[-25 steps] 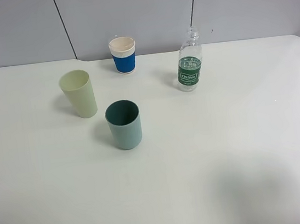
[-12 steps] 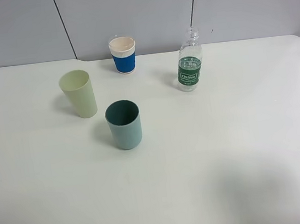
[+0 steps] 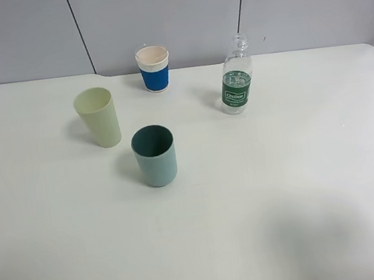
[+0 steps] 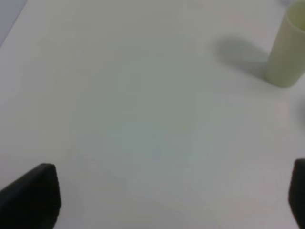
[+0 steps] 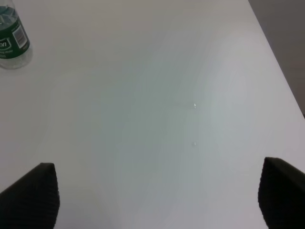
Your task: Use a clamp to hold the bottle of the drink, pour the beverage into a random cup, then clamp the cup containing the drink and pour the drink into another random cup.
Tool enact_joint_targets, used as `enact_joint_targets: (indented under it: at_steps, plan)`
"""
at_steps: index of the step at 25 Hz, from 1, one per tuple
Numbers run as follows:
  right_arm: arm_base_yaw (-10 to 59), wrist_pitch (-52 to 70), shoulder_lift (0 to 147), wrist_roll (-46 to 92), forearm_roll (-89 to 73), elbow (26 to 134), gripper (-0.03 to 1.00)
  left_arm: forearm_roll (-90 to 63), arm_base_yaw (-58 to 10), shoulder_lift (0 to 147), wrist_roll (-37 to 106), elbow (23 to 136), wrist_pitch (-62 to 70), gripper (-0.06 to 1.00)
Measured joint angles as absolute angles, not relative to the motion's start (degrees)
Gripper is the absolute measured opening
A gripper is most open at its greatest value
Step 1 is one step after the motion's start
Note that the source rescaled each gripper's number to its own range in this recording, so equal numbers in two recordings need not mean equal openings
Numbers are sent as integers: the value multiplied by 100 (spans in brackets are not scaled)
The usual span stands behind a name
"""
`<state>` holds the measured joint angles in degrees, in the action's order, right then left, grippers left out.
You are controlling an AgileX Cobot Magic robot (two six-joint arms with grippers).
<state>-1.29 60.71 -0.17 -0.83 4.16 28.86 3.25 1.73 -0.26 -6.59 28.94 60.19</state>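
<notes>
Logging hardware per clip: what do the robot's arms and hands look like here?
Very little shows. The high camera catches no arm at all. Each wrist view shows only two dark, blocky fingertips with a matte black look at the picture's lower corners: the left hand and the right hand. No cables, markings or arm links are visible, and the blur hides any finer detail.

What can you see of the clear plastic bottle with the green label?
The clear plastic bottle with the green label stands upright on the white table, at the far right of the objects, near the back wall. The body is transparent, narrowing to a neck with no cap visible. The green label with white lettering wraps its lower half. Any liquid level is hard to tell. Nothing touches it; neither gripper is near. The right wrist view shows only its lower part.
</notes>
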Motion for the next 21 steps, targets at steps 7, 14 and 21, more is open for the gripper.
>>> enact_joint_targets:
  at_steps: [7, 14, 21]
  plan:
    - [-129, 6071, -17, -83, 416, 2886, 66, 325, 173, -26, -659, 2894, 6019, 90]
    - [-129, 6071, -17, -83, 416, 2886, 66, 325, 173, -26, -659, 2894, 6019, 90]
    - [-129, 6071, -17, -83, 416, 2886, 66, 325, 173, -26, -659, 2894, 6019, 90]
